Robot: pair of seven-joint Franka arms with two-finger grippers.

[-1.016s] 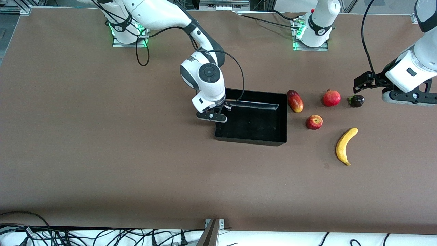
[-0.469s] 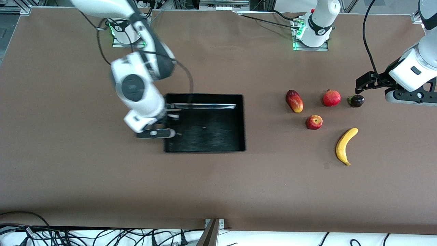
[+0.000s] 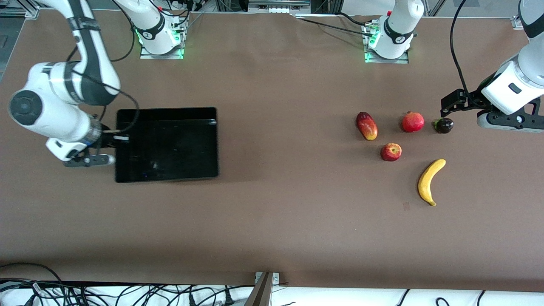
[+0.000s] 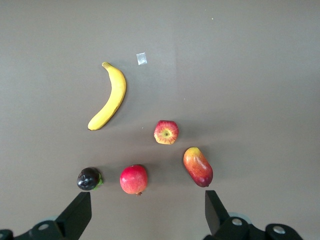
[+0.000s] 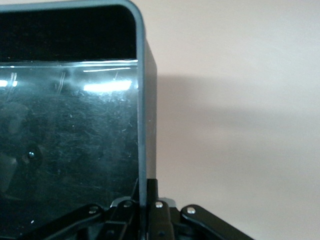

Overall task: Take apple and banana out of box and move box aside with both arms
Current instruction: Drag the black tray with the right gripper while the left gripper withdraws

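Note:
The black box (image 3: 166, 144) is up in the air toward the right arm's end of the table. My right gripper (image 3: 114, 139) is shut on its end wall (image 5: 143, 150), one finger inside and one outside. The red apple (image 3: 391, 151) and the yellow banana (image 3: 429, 180) lie toward the left arm's end; both show in the left wrist view, the apple (image 4: 166, 132) and the banana (image 4: 110, 101). My left gripper (image 3: 446, 111) is open and empty, up in the air over the small dark fruit (image 3: 443, 125).
A round red pomegranate (image 3: 412, 122) and an oblong red-yellow fruit (image 3: 367, 126) lie beside the apple, farther from the front camera. A small pale scrap (image 4: 141, 58) lies near the banana's tip. Cables run along the table's front edge.
My right gripper has lifted the box and carried it from beside the fruits across the table toward the right arm's end. The left gripper has barely moved. The fruits have not moved.

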